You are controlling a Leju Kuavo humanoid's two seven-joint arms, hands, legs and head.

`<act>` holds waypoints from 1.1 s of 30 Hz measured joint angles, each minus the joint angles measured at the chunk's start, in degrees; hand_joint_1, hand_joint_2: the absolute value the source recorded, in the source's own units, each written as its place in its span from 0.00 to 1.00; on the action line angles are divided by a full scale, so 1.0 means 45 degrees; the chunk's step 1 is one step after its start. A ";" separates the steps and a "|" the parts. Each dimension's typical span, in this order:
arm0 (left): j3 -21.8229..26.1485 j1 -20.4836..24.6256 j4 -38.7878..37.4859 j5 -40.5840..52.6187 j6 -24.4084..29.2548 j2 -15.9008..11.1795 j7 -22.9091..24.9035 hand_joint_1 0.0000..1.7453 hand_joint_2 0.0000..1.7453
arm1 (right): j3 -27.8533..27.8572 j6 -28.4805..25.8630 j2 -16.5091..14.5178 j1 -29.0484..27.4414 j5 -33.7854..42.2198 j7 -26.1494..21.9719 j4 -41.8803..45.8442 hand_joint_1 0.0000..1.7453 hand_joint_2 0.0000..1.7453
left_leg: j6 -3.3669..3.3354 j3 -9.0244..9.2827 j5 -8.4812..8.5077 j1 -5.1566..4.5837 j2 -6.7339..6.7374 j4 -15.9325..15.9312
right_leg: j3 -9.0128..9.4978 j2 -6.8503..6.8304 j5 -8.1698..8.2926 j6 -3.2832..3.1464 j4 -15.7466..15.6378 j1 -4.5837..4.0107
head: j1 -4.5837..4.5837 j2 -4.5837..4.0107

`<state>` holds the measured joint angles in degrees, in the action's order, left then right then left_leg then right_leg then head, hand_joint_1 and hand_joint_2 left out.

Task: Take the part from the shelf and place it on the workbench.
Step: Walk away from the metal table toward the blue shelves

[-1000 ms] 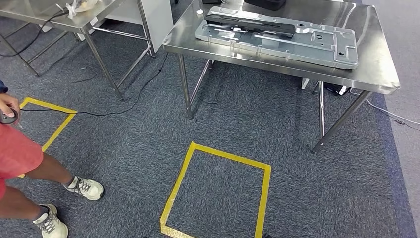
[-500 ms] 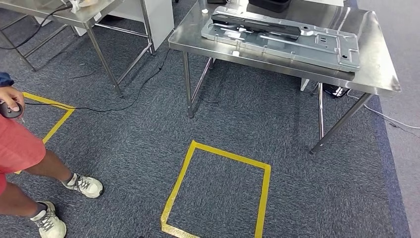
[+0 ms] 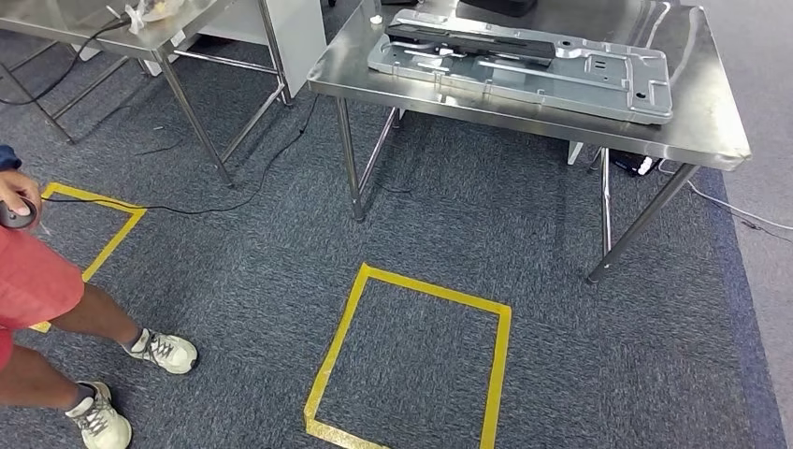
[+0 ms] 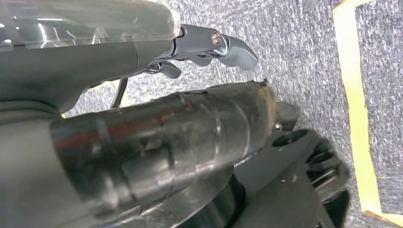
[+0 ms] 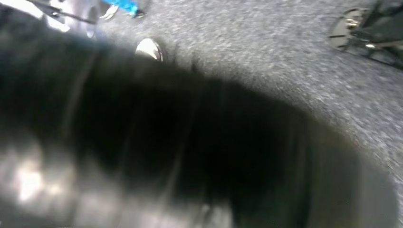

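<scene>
Grey metal part lies flat on steel bench, black bar resting on it. Placement looks done. Left hand, right hand: fingers' state unclear, both hang over carpet.

Quick count from my feed. I've got two steel counters: the near one and a second one off at the far left. On the near counter I see one big grey sheet-metal part with one long black piece lying on top of it, plus one dark object at the far edge that's cut off, so I can't tell what it is. On the carpet I count two yellow tape squares, one full and one partly out of shot. One black cable trails across the floor. One person at my left, two white sneakers, one small dark device in their hand.
</scene>
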<state>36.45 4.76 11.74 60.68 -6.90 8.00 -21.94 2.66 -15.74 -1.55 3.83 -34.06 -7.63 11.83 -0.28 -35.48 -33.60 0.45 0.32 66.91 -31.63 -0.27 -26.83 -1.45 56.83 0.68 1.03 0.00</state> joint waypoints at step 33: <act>0.0103 -0.0067 0.0000 0.0130 0.0066 -0.0092 -0.0195 0.00 0.00 | 0.1041 0.2685 -0.0141 -0.0163 0.0129 -0.1076 -0.0181 0.00 0.00 | 0.0090 -0.0513 -0.0562 0.0035 0.0019 0.1413 | 0.0066 -0.0213 -0.0080 -0.0013 0.0021 -0.0020 | -0.0005 0.0000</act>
<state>36.91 4.46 11.74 61.26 -6.60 7.58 -22.82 7.34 -3.66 -2.19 3.10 -33.48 -12.47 11.02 0.12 -37.79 -36.13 0.61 0.40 73.27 -31.33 -1.22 -27.20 -1.51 56.92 0.59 1.01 0.00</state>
